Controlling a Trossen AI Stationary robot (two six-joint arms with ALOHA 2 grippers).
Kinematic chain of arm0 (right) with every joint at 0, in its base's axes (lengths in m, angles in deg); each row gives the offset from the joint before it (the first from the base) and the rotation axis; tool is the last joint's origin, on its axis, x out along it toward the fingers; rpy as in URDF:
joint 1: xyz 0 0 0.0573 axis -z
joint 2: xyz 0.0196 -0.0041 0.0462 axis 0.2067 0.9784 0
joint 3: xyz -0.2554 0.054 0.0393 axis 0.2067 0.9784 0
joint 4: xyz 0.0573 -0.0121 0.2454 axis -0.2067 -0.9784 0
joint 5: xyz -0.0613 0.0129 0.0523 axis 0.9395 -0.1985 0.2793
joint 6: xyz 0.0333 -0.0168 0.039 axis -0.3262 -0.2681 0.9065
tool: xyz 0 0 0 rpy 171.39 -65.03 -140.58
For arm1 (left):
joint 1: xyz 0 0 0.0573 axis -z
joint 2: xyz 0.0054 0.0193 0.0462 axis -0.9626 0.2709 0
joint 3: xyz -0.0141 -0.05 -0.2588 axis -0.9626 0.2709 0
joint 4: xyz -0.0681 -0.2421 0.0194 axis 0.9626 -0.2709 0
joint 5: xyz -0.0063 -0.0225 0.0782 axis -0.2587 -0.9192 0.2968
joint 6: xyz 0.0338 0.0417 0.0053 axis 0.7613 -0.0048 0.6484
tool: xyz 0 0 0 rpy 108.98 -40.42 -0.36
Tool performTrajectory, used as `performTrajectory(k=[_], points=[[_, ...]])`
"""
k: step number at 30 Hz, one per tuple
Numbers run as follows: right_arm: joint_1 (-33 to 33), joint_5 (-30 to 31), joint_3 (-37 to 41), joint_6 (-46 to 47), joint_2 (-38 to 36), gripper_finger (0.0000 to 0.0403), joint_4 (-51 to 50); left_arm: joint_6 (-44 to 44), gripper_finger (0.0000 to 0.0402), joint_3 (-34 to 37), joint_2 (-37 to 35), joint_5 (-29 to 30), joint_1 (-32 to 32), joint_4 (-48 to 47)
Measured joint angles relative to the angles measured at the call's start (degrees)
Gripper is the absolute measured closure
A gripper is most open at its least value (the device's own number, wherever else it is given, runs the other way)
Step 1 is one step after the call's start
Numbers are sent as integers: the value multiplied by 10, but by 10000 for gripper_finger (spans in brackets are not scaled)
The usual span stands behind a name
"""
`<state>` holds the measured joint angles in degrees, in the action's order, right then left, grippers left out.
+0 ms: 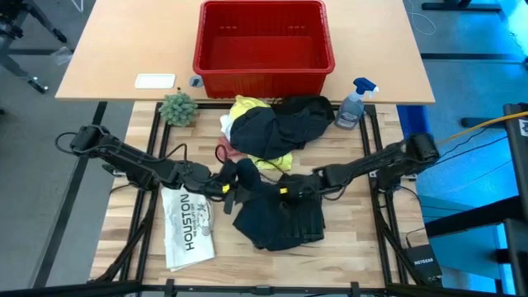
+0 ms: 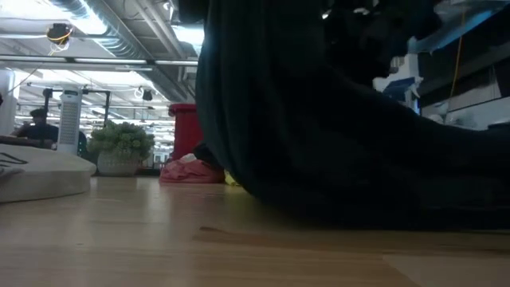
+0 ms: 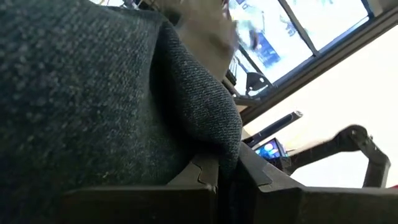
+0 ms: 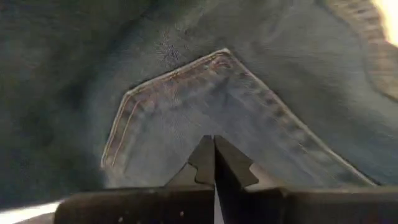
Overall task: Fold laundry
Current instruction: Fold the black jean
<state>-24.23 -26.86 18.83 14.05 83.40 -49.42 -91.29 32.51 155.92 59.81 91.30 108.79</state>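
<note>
The dark trousers hang from my left gripper at the table's middle. Their lower part is bunched on the wood, and in the low view they fill the scene as a dark mass. My left gripper is shut at their left upper end, my right gripper shut over their middle. Behind them lies a pile: a yellow T-shirt, another black garment, a pink cloth and a white cloth. My left gripper pinches a fold of the trousers' dark cloth between its two fingers, coming in nearly level from the table's left. The cloth drapes over the fingers and hangs beside them. My right gripper has its shut fingertips in front of a stitched back pocket, slanting down from the table's right. The fingertips look empty.
A red basket stands at the far side, a spray bottle to its right, a small plant to its left. A flat white item printed HOUSTON lies near the left front. Bare wood shows at the right front.
</note>
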Motion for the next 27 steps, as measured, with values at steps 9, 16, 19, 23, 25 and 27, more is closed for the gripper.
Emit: performTrajectory(k=[9,16,19,23,25,27], points=[[7,96,48,-29,-160,403,-121,1,396,0,7,0,0,5],[11,156,97,10,-278,403,-163,1,396,0,50,-11,-7,52],[11,162,97,13,-306,403,-206,0,396,-14,79,-25,-19,69],[11,174,98,14,-329,403,-235,5,396,-52,125,-59,-38,67],[11,177,96,14,-336,403,-230,12,396,-76,151,-76,-48,66],[11,179,97,14,-339,403,-247,17,397,-101,178,-93,-59,64]])
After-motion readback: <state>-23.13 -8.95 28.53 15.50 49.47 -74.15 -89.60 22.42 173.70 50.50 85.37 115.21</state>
